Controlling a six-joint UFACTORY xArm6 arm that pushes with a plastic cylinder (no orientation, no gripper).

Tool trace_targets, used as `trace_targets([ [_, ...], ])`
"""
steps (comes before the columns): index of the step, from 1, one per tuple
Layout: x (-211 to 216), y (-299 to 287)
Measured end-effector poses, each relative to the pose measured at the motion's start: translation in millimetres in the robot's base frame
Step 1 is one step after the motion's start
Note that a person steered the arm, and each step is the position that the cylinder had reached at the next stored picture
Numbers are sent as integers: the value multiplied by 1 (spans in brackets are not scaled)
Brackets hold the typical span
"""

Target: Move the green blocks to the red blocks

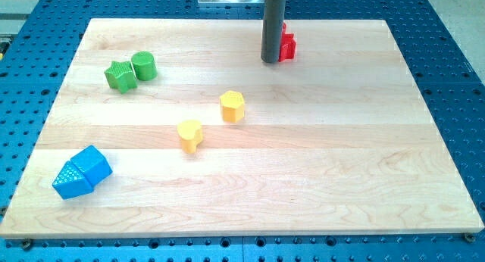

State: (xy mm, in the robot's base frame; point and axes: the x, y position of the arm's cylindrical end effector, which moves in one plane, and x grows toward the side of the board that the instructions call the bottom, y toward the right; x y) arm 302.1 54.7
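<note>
Two green blocks, a green star [120, 76] and a green cylinder [143, 65], sit touching each other at the view's upper left of the tabletop [303, 179]. The red blocks [286, 44] wait at the view's top, partly hidden behind the rod, and my tip [270, 61] rests just beside them, well apart from the green pair. No pincer exists on this rod, so nothing is held. You should bring my tip around to the left side of the green pair, then push slowly rightward, keeping both blocks together.
</note>
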Motion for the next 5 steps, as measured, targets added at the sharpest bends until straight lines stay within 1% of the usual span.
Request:
trace_targets([
  [1,0,0],
  [4,61,0],
  [5,129,0],
])
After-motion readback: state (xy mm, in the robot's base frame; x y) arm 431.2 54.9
